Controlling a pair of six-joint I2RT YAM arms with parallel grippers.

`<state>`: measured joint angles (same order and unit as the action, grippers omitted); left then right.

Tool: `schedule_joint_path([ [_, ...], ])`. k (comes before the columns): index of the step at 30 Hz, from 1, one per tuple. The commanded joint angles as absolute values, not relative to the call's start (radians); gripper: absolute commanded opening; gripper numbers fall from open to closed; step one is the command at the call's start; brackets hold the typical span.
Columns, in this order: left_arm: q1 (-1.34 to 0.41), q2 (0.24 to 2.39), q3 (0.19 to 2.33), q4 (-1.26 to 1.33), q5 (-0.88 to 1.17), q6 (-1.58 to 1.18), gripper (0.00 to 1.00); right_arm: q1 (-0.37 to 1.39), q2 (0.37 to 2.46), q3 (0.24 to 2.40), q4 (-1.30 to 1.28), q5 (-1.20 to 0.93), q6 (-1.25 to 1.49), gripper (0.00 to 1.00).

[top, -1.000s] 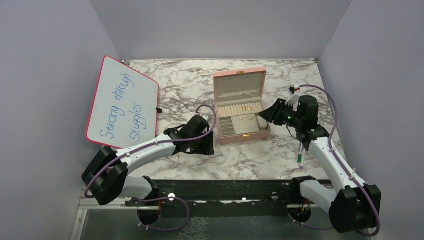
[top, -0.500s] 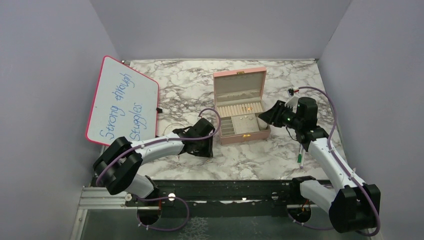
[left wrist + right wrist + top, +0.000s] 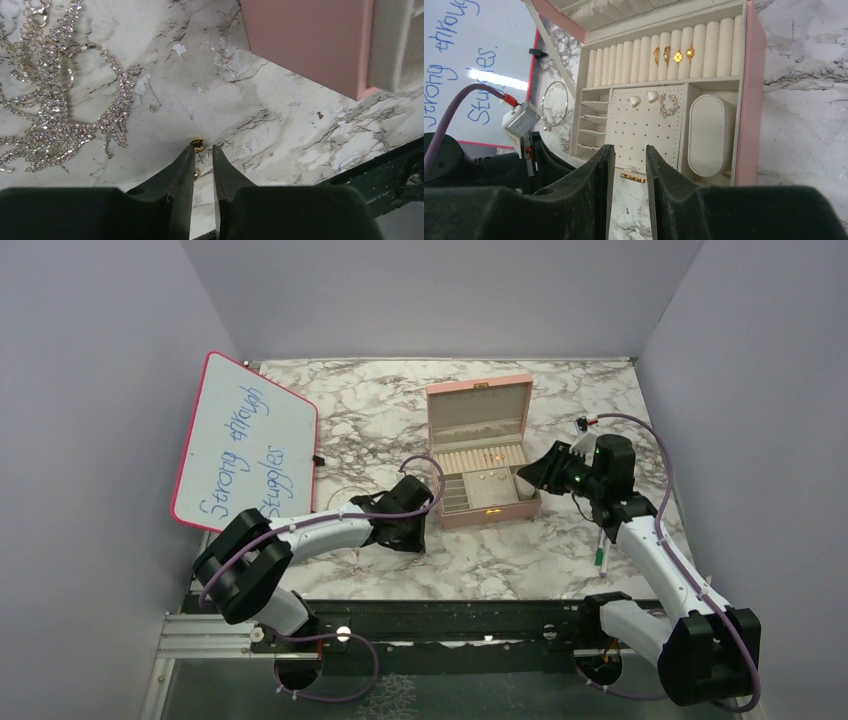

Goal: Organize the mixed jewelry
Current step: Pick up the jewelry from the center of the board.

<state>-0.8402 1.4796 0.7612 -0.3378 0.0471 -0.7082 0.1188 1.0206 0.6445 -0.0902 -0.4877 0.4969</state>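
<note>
**Change noted.** Over the last second the left arm has lowered its gripper, and its elbow has swung toward the middle of the marble table [image 3: 500, 560]. The left gripper [image 3: 203, 150] has crept in to the 7 o'clock corner of the pink box [image 3: 483, 455]. The right arm has barely shifted.

**Left gripper.** The jaws stand a narrow slit apart. A small gold earring [image 3: 197, 144] lies on the marble right at the fingertips, with its pin running into the slit. The pin looks thinner than the gap, so it is not judged clamped.

**Right gripper** [image 3: 630, 150]. It hovers at the 3 o'clock edge of the box, slightly parted and holding nothing.

**Jewelry.**
- Inside the box, gold rings [image 3: 672, 54] sit in the rolls and earrings [image 3: 644, 99] sit on the pad.
- Outside it, a sparkly necklace [image 3: 50, 100] lies at 10 o'clock from the left fingertips, and a silver hoop [image 3: 555, 103] lies at 9 o'clock of the box.

**Assessment.** The approach looks finished, and closing on the earring appears to be the step in hand. Sorting is only partly done.
</note>
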Motion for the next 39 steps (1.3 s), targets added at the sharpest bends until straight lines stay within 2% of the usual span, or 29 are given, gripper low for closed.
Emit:
schedule_joint_path([
  [1,-0.848,1.494,0.772,-0.328,0.033,-0.726,0.19,0.123,1.012,0.634,-0.054,-0.500,0.489,0.33],
  [4,-0.850,1.493,0.772,-0.330,0.029,-0.727,0.17,0.123,1.011,0.633,-0.054,-0.499,0.488,0.33],
  [8,-0.850,1.491,0.777,-0.333,0.022,-0.727,0.05,0.124,1.010,0.634,-0.057,-0.497,0.486,0.32],
  [11,-0.850,1.491,0.778,-0.336,0.018,-0.727,0.00,0.124,1.007,0.636,-0.060,-0.495,0.486,0.32],
  [23,-0.851,1.404,0.795,-0.329,0.040,-0.678,0.00,0.124,0.996,0.631,-0.041,-0.555,0.498,0.32],
  [31,-0.851,1.231,0.753,-0.138,0.160,-0.604,0.00,0.123,0.969,0.579,0.095,-0.789,0.571,0.50],
  [39,-0.850,1.138,0.773,0.117,0.228,-0.629,0.00,0.127,0.932,0.475,0.442,-0.924,0.932,0.67],
])
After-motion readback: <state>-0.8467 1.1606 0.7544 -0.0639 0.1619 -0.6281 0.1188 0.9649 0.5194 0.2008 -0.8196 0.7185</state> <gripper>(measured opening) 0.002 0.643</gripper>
